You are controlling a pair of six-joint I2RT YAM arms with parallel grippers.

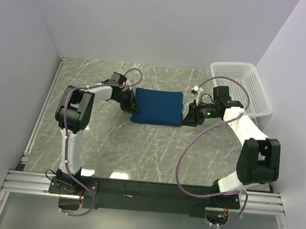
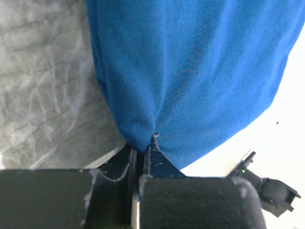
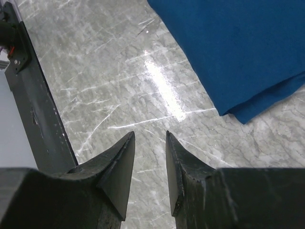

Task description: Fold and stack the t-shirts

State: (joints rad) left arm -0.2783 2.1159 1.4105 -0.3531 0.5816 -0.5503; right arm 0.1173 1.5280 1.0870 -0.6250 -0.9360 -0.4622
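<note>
Where the t-shirt sits: t-shirt (image 1: 158,107) lies on the desk (image 1: 138,151), about midway between the left and right edges and a bit nearer the far edge than the near one.
Shirt shape: folded into a flat blue rectangle; no print, collar or sleeves show.
Long axis: runs left to right, parallel to the near edge of the desk; the short sides face the two arms.
Which way it points: cannot tell top from hem. The right wrist view shows stacked layer edges at the corner nearest that camera (image 3: 238,52).
Left fingers: left fingers (image 1: 134,108) are at the shirt's left short side, near its near-left corner. In the left wrist view they (image 2: 150,160) are pressed together on a pinch of blue cloth (image 2: 190,71), which puckers into the grip.
Cloth at the grip: gathered to a point where the fingers meet; grey marbled desk (image 2: 43,86) shows to the left of it.
Right fingers: right fingers (image 1: 188,117) are just beside the shirt's right short side, not touching it. In the right wrist view they (image 3: 126,152) have a narrow gap with nothing in it, over bare desk (image 3: 95,71).
Basket: white mesh basket (image 1: 242,85) is at the far-right corner of the desk, well apart from the shirt.
</note>
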